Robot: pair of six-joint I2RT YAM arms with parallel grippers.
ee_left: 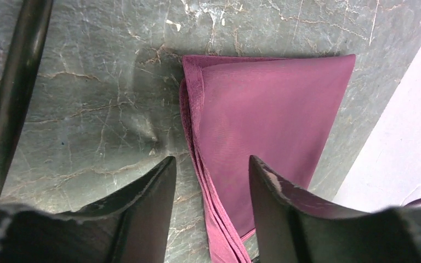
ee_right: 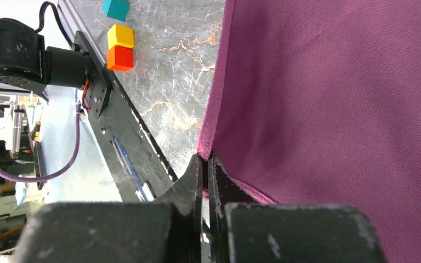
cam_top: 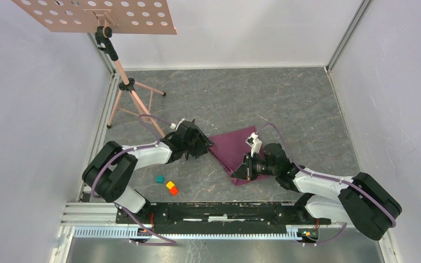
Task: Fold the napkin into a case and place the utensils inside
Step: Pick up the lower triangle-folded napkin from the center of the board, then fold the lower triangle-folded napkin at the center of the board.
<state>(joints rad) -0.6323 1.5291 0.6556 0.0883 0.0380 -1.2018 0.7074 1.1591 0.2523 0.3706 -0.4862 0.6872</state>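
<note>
Right wrist: right gripper (ee_right: pixel 205 164) clenched on the napkin (ee_right: pixel 334 109) edge.
Fingers spread, the left gripper (ee_left: pixel 211 164) straddles its folded left edge.

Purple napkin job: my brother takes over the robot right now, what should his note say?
Left gripper: open, fingers either side of the napkin's layered edge, gripping nothing.
Right gripper: shut on an edge of the napkin.
Napkin: folded in layers, lying on the table.
Utensils: not clearly seen; the dark bar in the left wrist view may be one.
Done: first folds.
Left: finish the case, put the utensils inside.
</note>
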